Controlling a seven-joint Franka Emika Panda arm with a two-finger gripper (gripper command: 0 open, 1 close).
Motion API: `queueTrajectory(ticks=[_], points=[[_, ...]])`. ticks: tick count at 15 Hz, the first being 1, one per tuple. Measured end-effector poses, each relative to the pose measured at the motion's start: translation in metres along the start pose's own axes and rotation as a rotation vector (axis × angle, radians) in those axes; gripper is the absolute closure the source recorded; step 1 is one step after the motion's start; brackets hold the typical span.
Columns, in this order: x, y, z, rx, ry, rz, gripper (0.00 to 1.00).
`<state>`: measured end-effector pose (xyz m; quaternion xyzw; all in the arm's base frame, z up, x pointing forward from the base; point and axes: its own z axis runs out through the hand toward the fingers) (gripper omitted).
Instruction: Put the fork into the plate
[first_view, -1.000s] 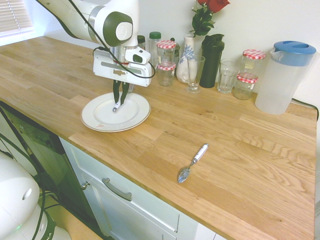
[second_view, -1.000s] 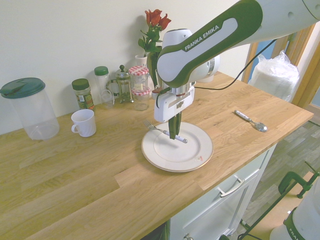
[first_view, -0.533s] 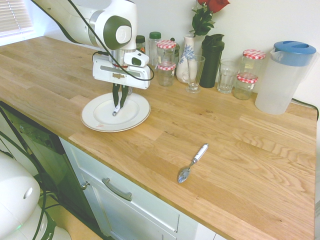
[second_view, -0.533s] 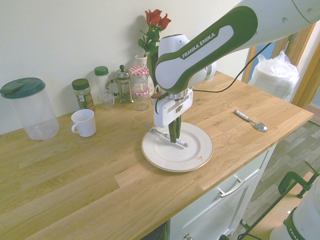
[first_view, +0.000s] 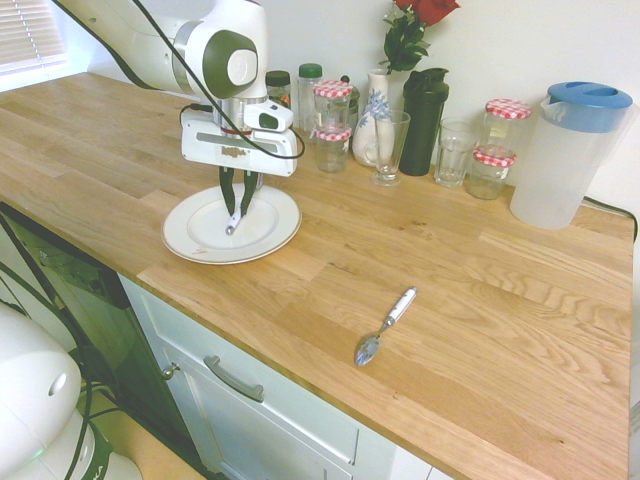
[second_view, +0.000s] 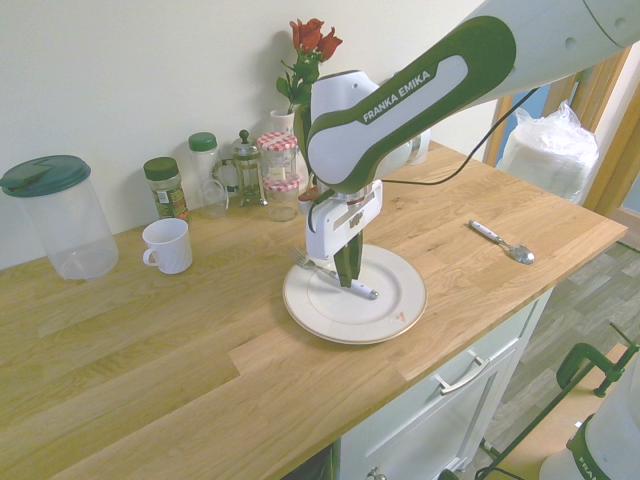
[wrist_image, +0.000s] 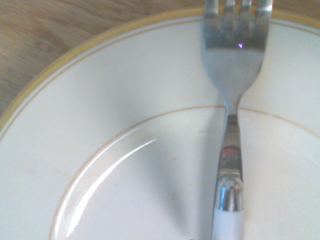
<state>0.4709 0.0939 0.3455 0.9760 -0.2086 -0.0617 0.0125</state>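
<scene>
- First exterior view: the gripper (first_view: 238, 206) is seen pointing straight down over the plate (first_view: 270, 233), which sits on the wooden worktop (first_view: 420, 270) near its front edge. Only the white handle end of the fork (first_view: 231, 222) is seen below the dark jaws, over the plate's inner well. A spoon (first_view: 384, 326) lies well apart on the worktop. Jars, glasses, a vase with a rose (first_view: 417, 12) and a blue-lidded jug (first_view: 568, 150) are lined along the wall.
- Second exterior view: the fork (second_view: 352, 285) is shown at full length, tines (second_view: 299, 258) at the plate's far rim (second_view: 392, 325) and handle across the centre. A white mug (second_view: 167, 245) and a green-lidded jug (second_view: 57, 215) are seen here only. The gripper (second_view: 345, 275) stands at the fork's handle; whether the jaws are pinching it or slightly parted cannot be told.
- Wrist view: the fork (wrist_image: 231, 125) is seen close up, tines over the plate's yellow-edged rim (wrist_image: 65, 70), neck crossing the inner ring; contact with the plate cannot be told.
- Against the earlier frames: the fork's handle end is found nearer the plate surface than a second ago; the plate and spoon are unmoved.
</scene>
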Motion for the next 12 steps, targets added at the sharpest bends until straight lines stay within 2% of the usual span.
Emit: queueTrajectory(ticks=[6,12], points=[[-0.002,0.002,0.000,0.001,0.010,-0.001,0.00],[-0.013,0.024,-0.044,0.067,0.095,-0.001,0.00]])
